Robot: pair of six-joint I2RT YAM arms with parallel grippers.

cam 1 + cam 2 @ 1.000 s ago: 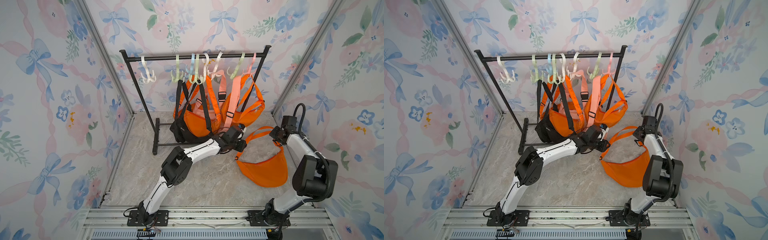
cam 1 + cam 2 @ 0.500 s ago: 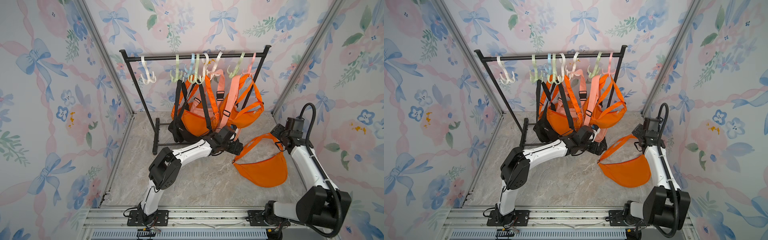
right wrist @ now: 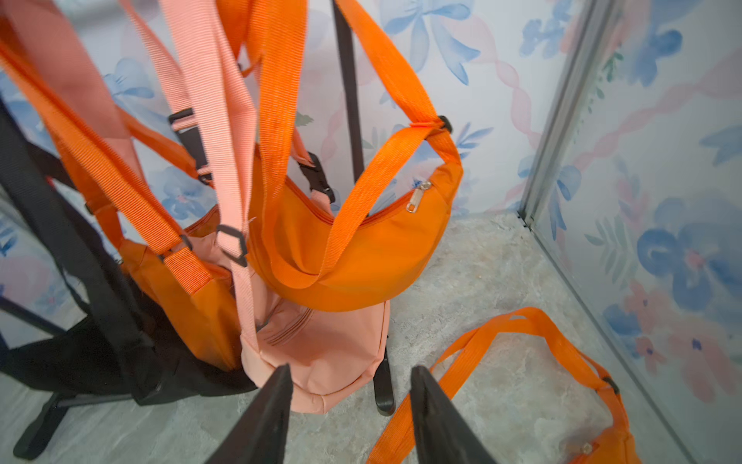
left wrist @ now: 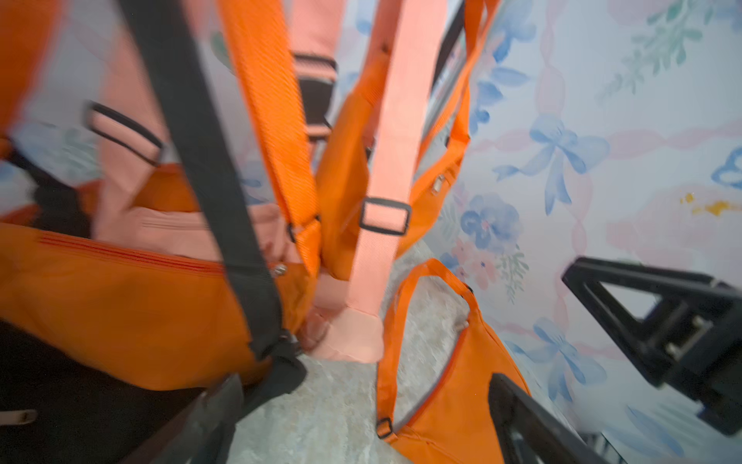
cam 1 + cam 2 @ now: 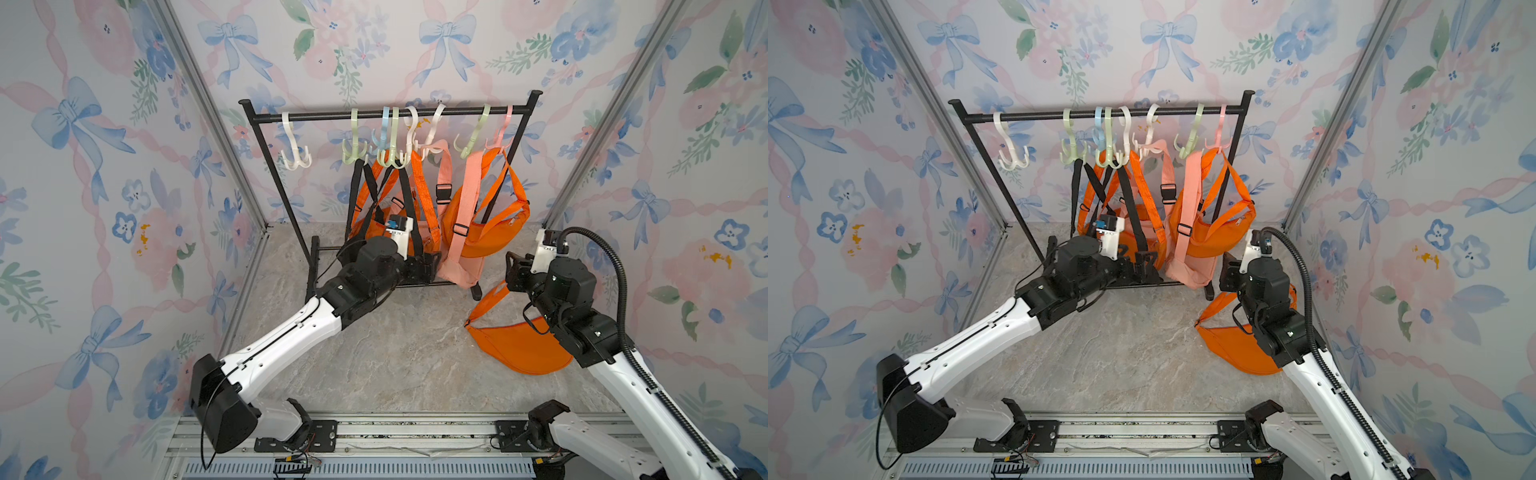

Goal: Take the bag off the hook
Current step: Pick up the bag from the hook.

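Marble floor (image 5: 395,353): orange bag (image 5: 513,353) partly hidden by R arm (image 5: 577,299).

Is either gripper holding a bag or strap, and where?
Nothing held: left gripper and right gripper are open and empty; the orange bag lies on the floor.

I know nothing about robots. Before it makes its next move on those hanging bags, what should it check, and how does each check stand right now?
1. Left gripper empty, jaws wide apart: ok.
2. Right gripper empty, jaws apart: ok.
3. Orange bag on the floor off the rack: ok.
4. Hanging straps free of one another: not ok, they cross below the hooks.
5. That bag clear of the right arm: ok, the arm is well above it.
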